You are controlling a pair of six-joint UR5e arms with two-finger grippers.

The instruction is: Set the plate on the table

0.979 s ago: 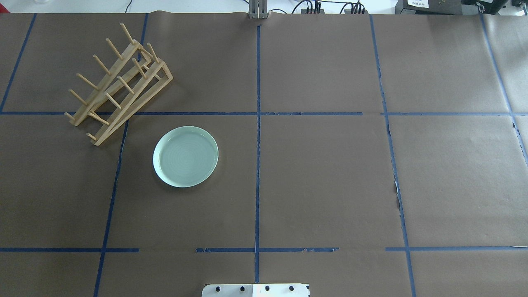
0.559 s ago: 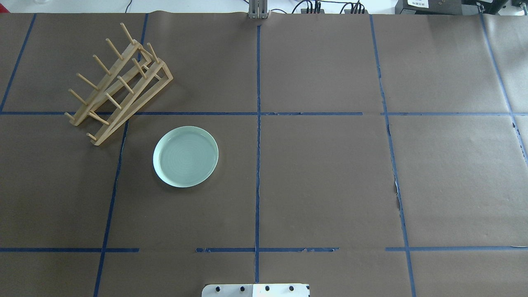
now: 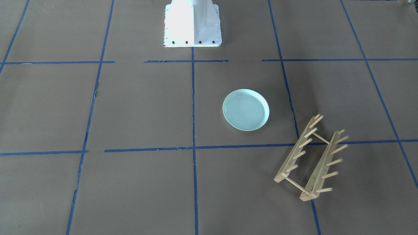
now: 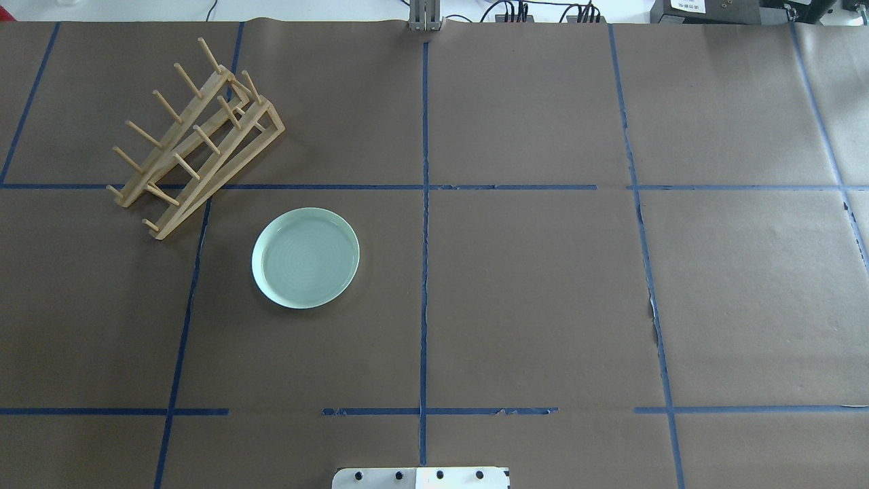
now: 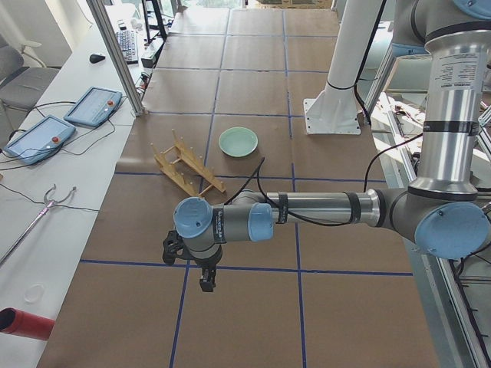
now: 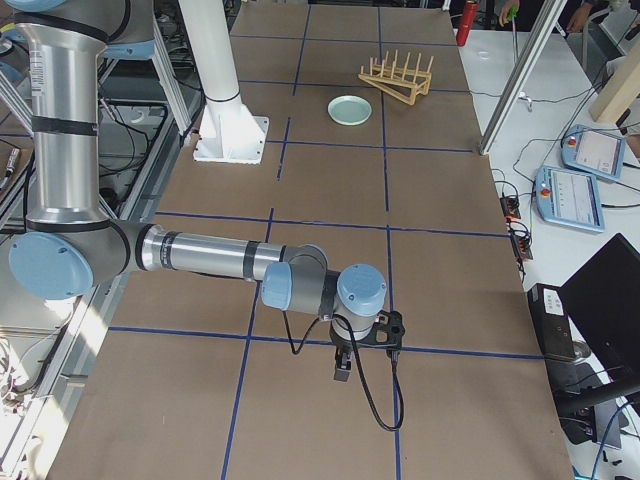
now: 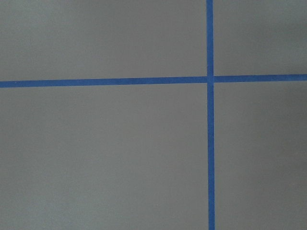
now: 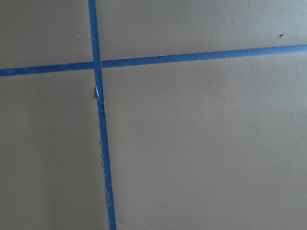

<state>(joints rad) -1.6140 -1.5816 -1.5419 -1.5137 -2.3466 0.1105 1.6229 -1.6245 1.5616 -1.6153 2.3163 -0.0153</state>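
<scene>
The pale mint-green plate (image 4: 305, 258) lies flat on the brown paper-covered table (image 4: 529, 292), left of the centre tape line. It also shows in the front-facing view (image 3: 246, 110), the left view (image 5: 238, 142) and the right view (image 6: 349, 109). No gripper is near it. My left gripper (image 5: 205, 280) hangs low over the table at its left end, far from the plate. My right gripper (image 6: 342, 371) hangs low over the table's right end. Both show only in the side views, so I cannot tell whether they are open or shut. The wrist views show only paper and tape.
A light wooden peg rack (image 4: 197, 136) stands beyond the plate to the left, holding nothing; it also shows in the front-facing view (image 3: 312, 158). The white robot base (image 3: 192, 23) is at the table's near edge. Tablets (image 5: 69, 119) lie on a side bench.
</scene>
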